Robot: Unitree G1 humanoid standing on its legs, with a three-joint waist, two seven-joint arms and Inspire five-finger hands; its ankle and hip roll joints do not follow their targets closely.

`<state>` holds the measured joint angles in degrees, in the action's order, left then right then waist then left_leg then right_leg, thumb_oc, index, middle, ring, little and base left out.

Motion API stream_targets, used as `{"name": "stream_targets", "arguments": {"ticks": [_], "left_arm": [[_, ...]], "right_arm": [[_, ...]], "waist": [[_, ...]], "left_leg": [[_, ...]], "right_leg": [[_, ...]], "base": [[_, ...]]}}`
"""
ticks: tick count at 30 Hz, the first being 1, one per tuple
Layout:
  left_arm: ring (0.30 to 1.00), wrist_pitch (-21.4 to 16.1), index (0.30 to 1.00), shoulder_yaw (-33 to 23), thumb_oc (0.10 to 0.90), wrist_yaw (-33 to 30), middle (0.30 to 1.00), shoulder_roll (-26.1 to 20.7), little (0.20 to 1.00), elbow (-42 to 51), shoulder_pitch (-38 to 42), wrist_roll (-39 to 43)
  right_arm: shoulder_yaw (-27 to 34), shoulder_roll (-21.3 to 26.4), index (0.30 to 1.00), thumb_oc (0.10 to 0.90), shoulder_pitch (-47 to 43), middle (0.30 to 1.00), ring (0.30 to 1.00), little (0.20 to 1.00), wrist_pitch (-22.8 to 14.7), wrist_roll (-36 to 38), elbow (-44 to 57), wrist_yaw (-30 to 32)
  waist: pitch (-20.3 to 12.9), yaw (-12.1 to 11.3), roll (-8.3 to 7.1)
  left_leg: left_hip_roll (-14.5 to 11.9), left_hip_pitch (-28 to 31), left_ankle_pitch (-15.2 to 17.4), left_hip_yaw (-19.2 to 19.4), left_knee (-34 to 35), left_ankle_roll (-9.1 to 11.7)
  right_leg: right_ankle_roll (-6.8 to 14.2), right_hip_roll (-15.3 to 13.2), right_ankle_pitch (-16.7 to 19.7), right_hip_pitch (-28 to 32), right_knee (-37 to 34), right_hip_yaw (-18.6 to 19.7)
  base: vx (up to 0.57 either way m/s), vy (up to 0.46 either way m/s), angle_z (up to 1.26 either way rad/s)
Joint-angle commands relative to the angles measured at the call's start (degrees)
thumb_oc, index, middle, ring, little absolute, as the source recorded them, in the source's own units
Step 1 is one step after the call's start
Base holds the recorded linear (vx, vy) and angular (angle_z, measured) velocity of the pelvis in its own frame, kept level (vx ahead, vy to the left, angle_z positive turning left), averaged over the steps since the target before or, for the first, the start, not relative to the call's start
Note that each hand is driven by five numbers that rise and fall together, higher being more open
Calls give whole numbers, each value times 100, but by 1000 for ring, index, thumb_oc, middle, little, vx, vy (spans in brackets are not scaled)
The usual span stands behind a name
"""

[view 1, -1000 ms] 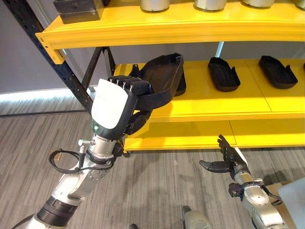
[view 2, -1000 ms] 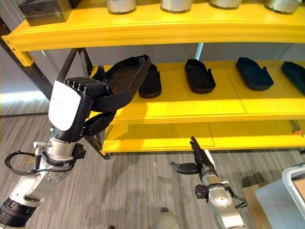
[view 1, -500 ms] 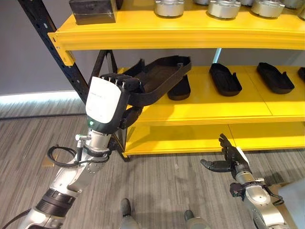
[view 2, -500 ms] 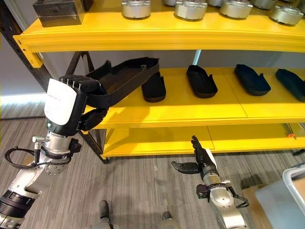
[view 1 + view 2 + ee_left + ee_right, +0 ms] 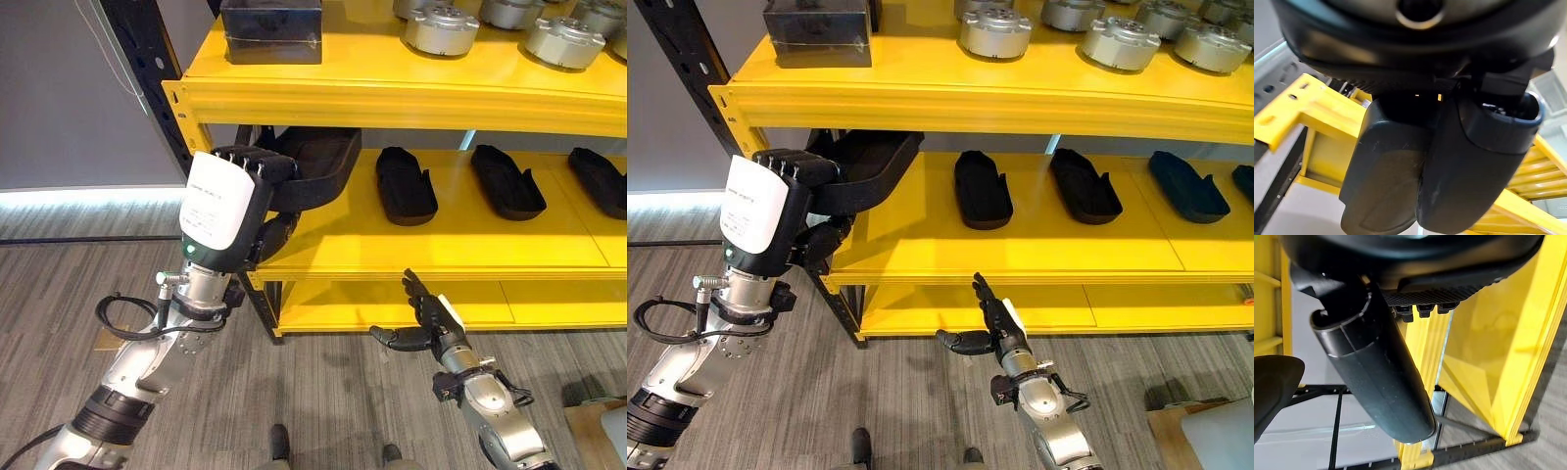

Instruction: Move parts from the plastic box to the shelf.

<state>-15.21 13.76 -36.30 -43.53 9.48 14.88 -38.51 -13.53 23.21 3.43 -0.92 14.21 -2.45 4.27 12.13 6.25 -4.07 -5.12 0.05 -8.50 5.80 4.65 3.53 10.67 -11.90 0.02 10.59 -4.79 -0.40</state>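
Observation:
My left hand [image 5: 227,208], with its white cover, is shut on a long black tray-shaped part [image 5: 315,164]. It holds the part roughly level, the far end reaching under the top shelf [image 5: 392,93] and over the left end of the yellow middle shelf [image 5: 431,245]. In the left wrist view the dark part [image 5: 1386,181] lies against the thumb [image 5: 1484,161]. My right hand [image 5: 427,319] hangs low in front of the bottom shelf, open and holding nothing; its thumb [image 5: 1376,377] stands apart from the fingers.
At least four similar black parts [image 5: 404,186] [image 5: 506,181] [image 5: 598,182] lie in a row on the middle shelf. On the top shelf stand a black box [image 5: 271,20] and several silver round parts [image 5: 441,29]. A black rack upright [image 5: 162,59] stands left. A pale plastic box corner [image 5: 1223,441] shows at lower right.
The camera has shifted, so the shelf sits further right and lower. My left hand has levelled the black part and carried its far end in under the top shelf. The right hand stays open.

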Motion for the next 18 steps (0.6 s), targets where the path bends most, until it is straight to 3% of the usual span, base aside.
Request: {"name": "stream_targets", "arguments": {"ticks": [1,8,18], "left_arm": [[300,-186,300,-301,400,-425,300,337,300,421,766,239],[300,-175,300,-269,400,-336,300,391,300,441,748,340],[300,-209,300,-203,400,-345,300,575,300,522,528,347]], "right_arm": [[190,356,1000,900,-273,1000,1000,1000,-377,-51,424,82],[129,453,1000,900,-323,1000,1000,1000,-274,-152,488,-170],[-233,687,1000,900,-596,1000,1000,1000,-153,-252,757,-549]], "waist": [[-680,107,181],[-676,119,184],[-620,-16,81]], "left_leg": [[-540,61,295,-39,-19,247],[-572,121,320,-25,-34,270],[-341,147,712,-118,-520,114]], "right_leg": [[-322,340,-104,-305,601,35],[-348,369,-93,-370,613,-6],[-211,135,-101,-439,882,110]], "base": [[76,-16,-8],[86,22,-3],[140,165,-9]]}}
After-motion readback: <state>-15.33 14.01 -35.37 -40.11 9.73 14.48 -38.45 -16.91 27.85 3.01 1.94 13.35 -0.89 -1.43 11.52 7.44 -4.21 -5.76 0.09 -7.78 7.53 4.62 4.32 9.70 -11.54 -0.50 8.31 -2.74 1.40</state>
